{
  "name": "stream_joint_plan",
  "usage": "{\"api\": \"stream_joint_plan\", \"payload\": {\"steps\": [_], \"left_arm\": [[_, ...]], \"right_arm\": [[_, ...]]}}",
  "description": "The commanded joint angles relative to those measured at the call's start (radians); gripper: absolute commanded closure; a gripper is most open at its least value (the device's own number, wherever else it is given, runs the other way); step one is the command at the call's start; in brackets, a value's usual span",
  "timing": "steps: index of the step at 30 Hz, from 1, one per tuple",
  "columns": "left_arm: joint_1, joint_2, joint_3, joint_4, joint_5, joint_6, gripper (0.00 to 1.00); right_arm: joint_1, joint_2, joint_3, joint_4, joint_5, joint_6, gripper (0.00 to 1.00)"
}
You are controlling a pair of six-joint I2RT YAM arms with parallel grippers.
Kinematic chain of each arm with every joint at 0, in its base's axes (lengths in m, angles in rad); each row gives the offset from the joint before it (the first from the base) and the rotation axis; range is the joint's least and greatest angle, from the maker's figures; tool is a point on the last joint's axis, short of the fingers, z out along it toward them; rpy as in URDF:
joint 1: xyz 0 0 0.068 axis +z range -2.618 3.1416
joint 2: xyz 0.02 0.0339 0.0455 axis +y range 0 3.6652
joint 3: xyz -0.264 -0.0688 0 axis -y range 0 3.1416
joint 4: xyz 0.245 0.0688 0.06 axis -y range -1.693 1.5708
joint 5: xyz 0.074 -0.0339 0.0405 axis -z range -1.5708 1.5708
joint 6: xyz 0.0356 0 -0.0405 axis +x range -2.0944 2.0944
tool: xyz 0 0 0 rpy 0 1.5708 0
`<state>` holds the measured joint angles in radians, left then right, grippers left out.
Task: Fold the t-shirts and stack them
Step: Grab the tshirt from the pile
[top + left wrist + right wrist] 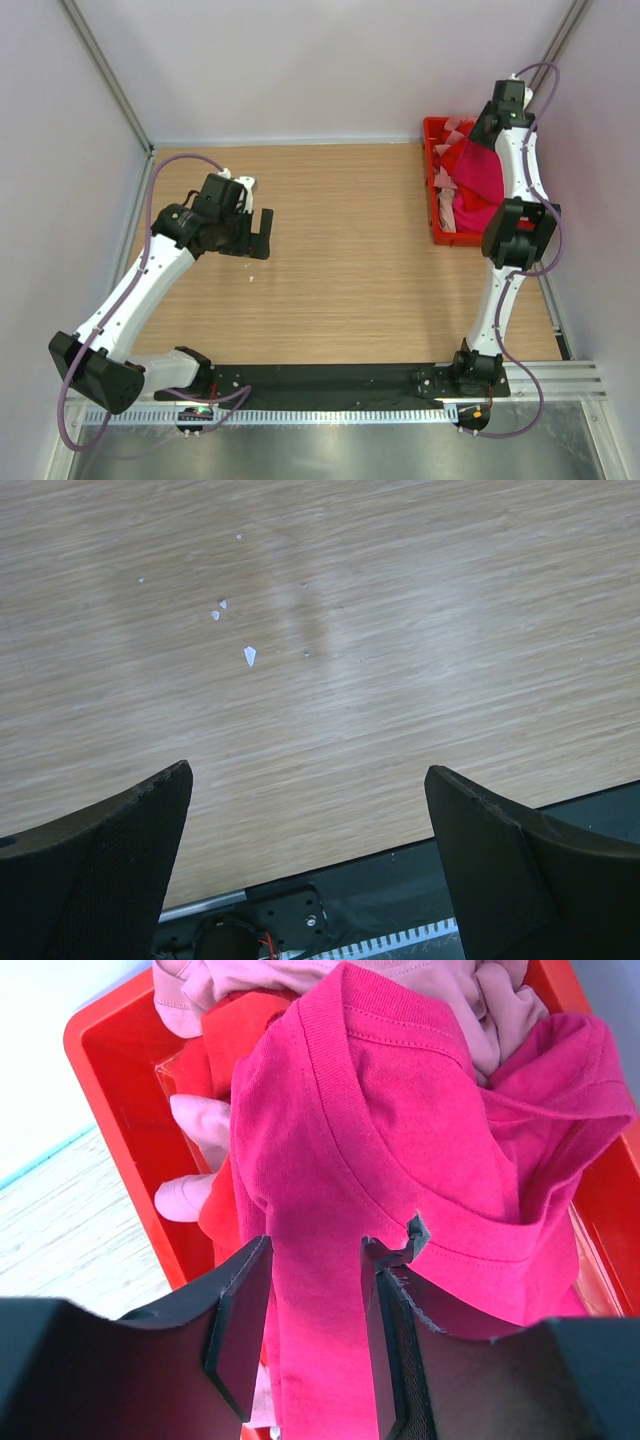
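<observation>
The t-shirts lie bunched in a red plastic bin (431, 185) at the table's back right. A crimson-magenta t-shirt (400, 1140) is on top. A pale pink one (495, 1015) and a red one (235, 1035) lie under it. My right gripper (315, 1250) is over the bin, part open around a fold of the magenta t-shirt (478, 172) near its collar; the cloth fills the gap between the jaws. My left gripper (262, 232) hovers over the bare left side of the table, open (308, 775) with nothing between its fingers.
The wooden table (350, 260) has a few small white scraps (249, 656) under the left gripper. White walls enclose the back and both sides. A black rail (330, 380) with the arm bases runs along the near edge. The bin's rim (110, 1070) sits by the back wall.
</observation>
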<state>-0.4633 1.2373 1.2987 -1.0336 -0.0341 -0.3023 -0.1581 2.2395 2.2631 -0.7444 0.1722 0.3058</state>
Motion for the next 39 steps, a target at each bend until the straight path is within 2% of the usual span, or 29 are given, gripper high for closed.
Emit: {"api": "stream_joint_plan", "payload": {"steps": [1,8,9,11,15,22,24,27,31,32,35,36,39], "left_arm": [[0.005,-0.01,0.011,0.01,-0.004,0.017,0.0],[0.005,-0.013,0.016,0.007,-0.01,0.017,0.0],[0.006,-0.012,0.019,0.009,-0.009,0.017,0.0],[0.008,-0.013,0.022,0.009,-0.01,0.014,0.0],[0.008,-0.013,0.03,0.006,-0.009,0.015,0.0],[0.006,-0.016,0.028,0.014,0.013,0.014,0.0],[0.006,-0.021,0.022,0.018,0.022,0.011,0.0],[0.008,-0.032,0.013,0.014,0.028,0.0,0.0],[0.003,-0.064,-0.025,0.035,0.068,-0.02,0.0],[0.005,-0.068,-0.041,0.04,0.074,-0.023,0.0],[0.002,-0.082,-0.056,0.055,0.074,-0.031,0.0],[0.002,-0.087,-0.056,0.056,0.069,-0.032,0.0],[0.002,-0.102,-0.065,0.064,0.045,-0.046,0.0]], "right_arm": [[0.0,0.014,0.038,0.03,-0.008,-0.002,0.52],[0.0,0.042,0.033,0.025,0.004,-0.02,0.54],[0.0,0.042,0.035,0.022,0.003,-0.025,0.65],[0.0,0.037,0.046,0.017,0.013,-0.027,0.79],[0.0,0.002,0.047,0.011,0.039,-0.03,0.99],[0.0,-0.107,0.067,-0.015,0.141,-0.013,0.99],[0.0,-0.15,0.123,-0.023,0.148,0.004,0.99],[0.0,-0.237,0.202,0.006,0.096,0.048,0.99],[0.012,-0.415,0.15,0.183,-0.076,0.165,0.99],[0.029,-0.452,0.132,0.276,-0.127,0.18,0.99],[0.103,-0.538,0.127,0.373,-0.209,0.204,0.99],[0.189,-0.549,0.157,0.379,-0.204,0.196,0.99],[0.314,-0.586,0.161,0.421,-0.243,0.266,0.99]]}}
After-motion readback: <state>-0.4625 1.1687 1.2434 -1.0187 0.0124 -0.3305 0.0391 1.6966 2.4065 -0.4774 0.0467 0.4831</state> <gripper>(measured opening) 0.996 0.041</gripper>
